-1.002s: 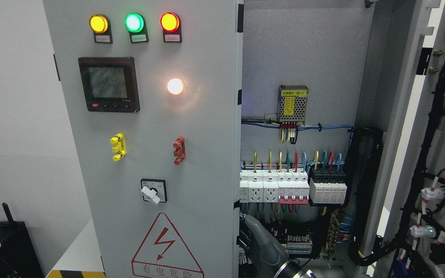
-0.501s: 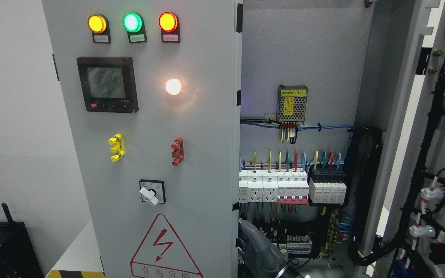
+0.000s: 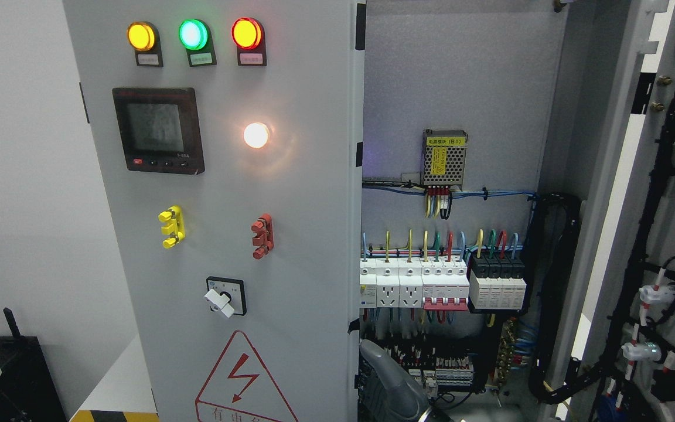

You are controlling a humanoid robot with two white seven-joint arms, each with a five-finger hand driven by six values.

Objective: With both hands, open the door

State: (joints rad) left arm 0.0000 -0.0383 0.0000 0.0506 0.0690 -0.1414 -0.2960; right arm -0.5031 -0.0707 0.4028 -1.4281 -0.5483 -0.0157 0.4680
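The left door (image 3: 226, 234) fills the left and centre of the frame, ajar; the right door (image 3: 654, 234) stands swung wide at the right edge. A grey hand (image 3: 393, 387) sits at bottom centre behind the left door's edge; which arm it belongs to, and its finger state, I cannot tell. It could probably snag the wiring (image 3: 431, 363) or breakers (image 3: 443, 284) just beside it.
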